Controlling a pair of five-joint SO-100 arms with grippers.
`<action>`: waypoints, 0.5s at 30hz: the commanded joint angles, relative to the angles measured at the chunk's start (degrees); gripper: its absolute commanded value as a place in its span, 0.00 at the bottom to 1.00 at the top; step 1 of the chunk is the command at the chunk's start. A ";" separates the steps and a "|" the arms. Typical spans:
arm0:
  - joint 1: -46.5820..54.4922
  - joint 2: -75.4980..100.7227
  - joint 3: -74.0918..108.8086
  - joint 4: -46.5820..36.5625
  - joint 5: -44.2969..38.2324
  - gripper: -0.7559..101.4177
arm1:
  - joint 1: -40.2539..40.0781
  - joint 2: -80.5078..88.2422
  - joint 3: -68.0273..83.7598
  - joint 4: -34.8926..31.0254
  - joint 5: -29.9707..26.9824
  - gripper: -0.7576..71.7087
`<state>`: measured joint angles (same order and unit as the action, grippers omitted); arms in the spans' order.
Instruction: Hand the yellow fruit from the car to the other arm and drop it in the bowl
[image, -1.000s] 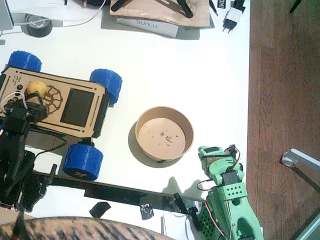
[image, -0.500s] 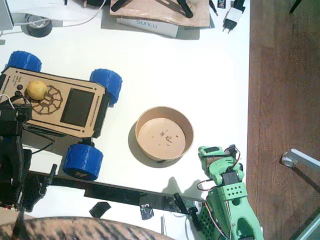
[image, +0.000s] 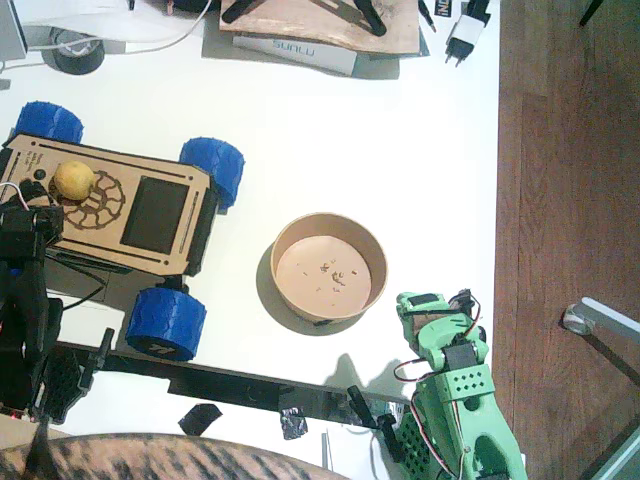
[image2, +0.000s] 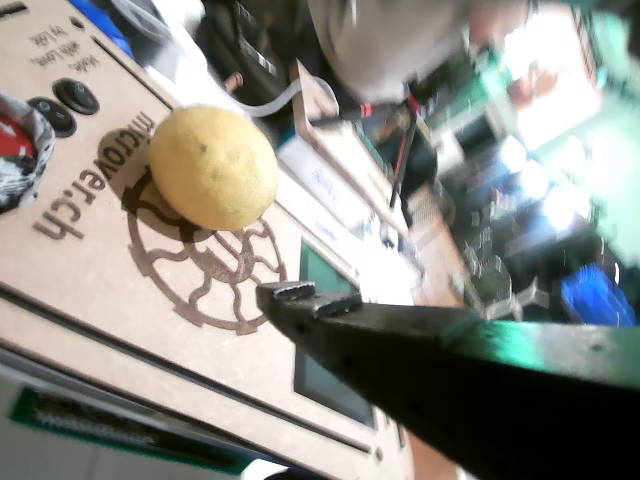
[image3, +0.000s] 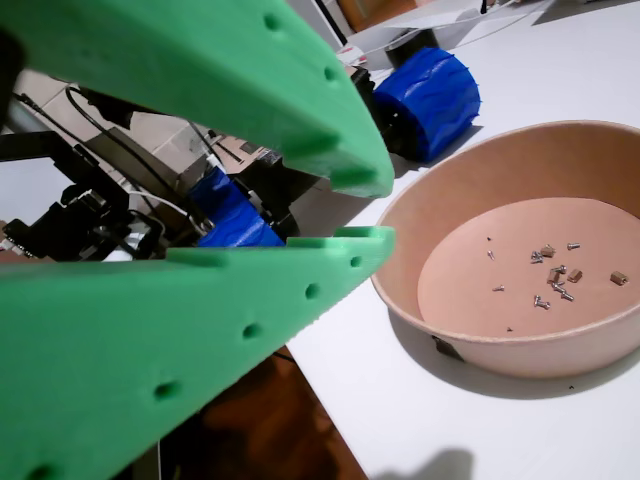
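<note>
1. We are seeing the yellow fruit (image: 74, 180) sitting on the car (image: 150, 215), on the gear emblem at the end of the deck farthest from the bowl (image: 329, 266); in a wrist view the yellow fruit (image2: 213, 168) is resting on that emblem, next to the printed lettering and two small black buttons.
2. The left gripper (image: 28, 232), black, is hovering at the car's near edge just beside the fruit, not touching it. In a wrist view only one dark finger (image2: 300, 298) is showing, so we cannot tell how its jaws are standing.
3. The car's four blue wheels are resting on the white surface (image: 400, 130); the dark panel is lying between the emblem and the bowl-side wheels.
4. The bowl is standing on the surface beside the car, clear of it. In a wrist view the bowl (image3: 480, 345) is holding only small screws and tiny brown bits scattered on its pale bottom.
5. The right gripper (image: 437, 310), on the green arm, is waiting just beside the bowl on the side away from the car. In a wrist view its green jaws are standing slightly apart with nothing between them, the tips (image3: 372, 205) pointing toward the bowl's rim and a blue wheel (image3: 428, 90) beyond.
6. A black bar (image: 230, 380) is lying across the near side of the surface below the car and bowl. At the far edge we are seeing a roll of tape (image: 78, 50), a wooden board (image: 320, 20) and a white plug (image: 466, 30).
</note>
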<state>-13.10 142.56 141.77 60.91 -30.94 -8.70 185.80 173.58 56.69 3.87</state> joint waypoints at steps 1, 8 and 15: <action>0.44 -1.49 -3.25 -1.76 4.13 0.43 | -0.18 0.26 -0.18 -1.49 -0.70 0.01; 0.44 -7.29 -6.94 -2.55 9.23 0.42 | -0.18 0.26 -0.18 -1.49 -0.70 0.01; -0.09 -19.86 -24.17 5.54 11.34 0.43 | -0.18 0.26 -0.18 -1.49 -0.70 0.01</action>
<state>-13.01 124.45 125.33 64.34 -20.13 -8.70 185.80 173.58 56.69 3.87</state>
